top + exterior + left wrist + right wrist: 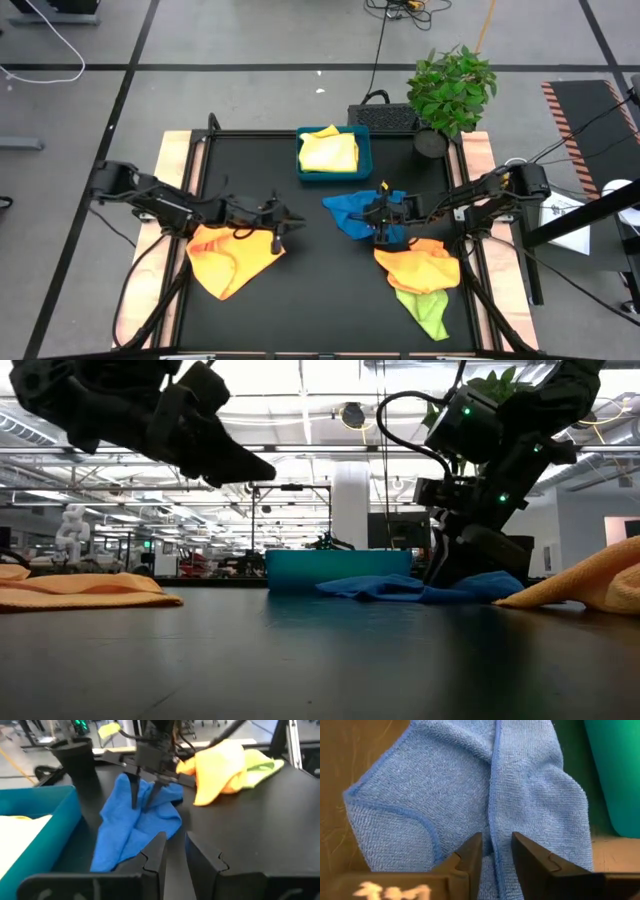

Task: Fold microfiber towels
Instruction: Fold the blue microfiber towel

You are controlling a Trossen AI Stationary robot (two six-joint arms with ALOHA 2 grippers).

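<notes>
Right gripper [492, 851] is down on the crumpled blue towel [352, 212] mid-table, just in front of the blue tray [303, 160] that holds a folded pale yellow towel [329, 152]; its jaws stand narrowly apart, straddling a raised hem fold, not yet clearly clamped on it. Left gripper [174, 851] hangs above the table beside the orange towel [232, 256], jaws slightly parted and empty, while the other orange towel [420, 266] and the lime green towel [428, 309] lie piled near the right arm. Risk: the pinch looks set on a doubled fold rather than a corner, so a lift could raise a bunched wad or slip off the thin hem, and dragging could catch the tray.
</notes>
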